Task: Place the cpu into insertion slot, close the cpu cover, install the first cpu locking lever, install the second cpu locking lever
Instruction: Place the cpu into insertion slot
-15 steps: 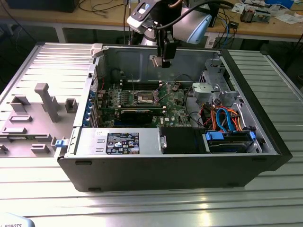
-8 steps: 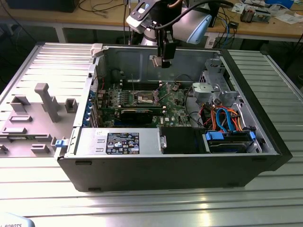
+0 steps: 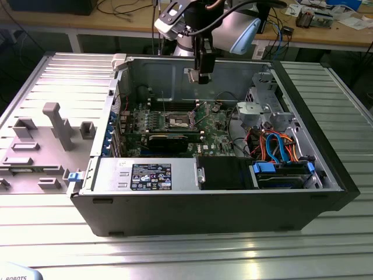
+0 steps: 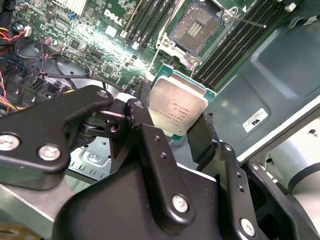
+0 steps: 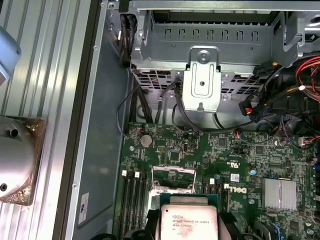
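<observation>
In the exterior view's upper middle the gripper (image 3: pixel 203 77) hangs above the open computer case (image 3: pixel 175 207), its 2 black fingers (image 4: pixel 142 125) clamped on opposite edges of the cpu (image 4: pixel 177 106), held in the air, apart from the uncovered insertion slot (image 4: pixel 196 26) on the motherboard (image 3: pixel 217 140).

Dull silvery metal tops the cpu (image 4: pixel 177 107); glossy metal rims the insertion slot (image 4: pixel 197 27).
</observation>
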